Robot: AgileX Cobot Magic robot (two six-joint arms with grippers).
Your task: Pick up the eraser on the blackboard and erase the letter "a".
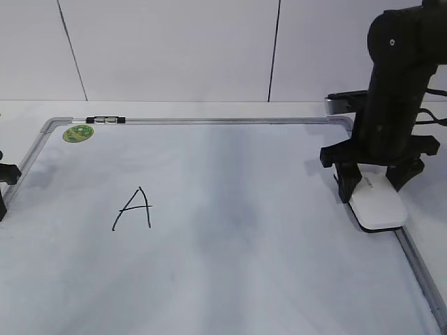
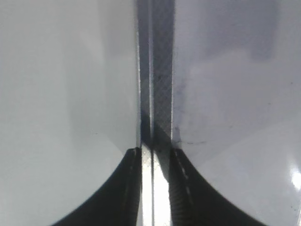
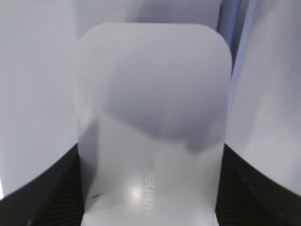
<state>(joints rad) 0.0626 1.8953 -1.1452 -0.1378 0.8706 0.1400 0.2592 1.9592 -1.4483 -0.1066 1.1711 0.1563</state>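
Note:
The white eraser (image 1: 380,206) is held over the right edge of the whiteboard (image 1: 244,265), above its silver frame. My right gripper (image 1: 372,190) holds it, a finger against each long side. In the right wrist view the eraser (image 3: 150,103) fills the space between the fingers (image 3: 150,188), and its grey lettering shows. My left gripper (image 1: 3,185) is at the board's left edge. In its wrist view the fingers (image 2: 155,155) are nearly together on the frame rail (image 2: 155,70), gripping it. No lowercase "a" shows; only an angular capital "A" (image 1: 134,209) is on the board.
A round green sticker (image 1: 77,132) sits in the board's far left corner. A small black clip (image 1: 105,120) is on the far frame rail. The board lies on a white table against a white panelled wall. The right arm's black body towers over the far right corner.

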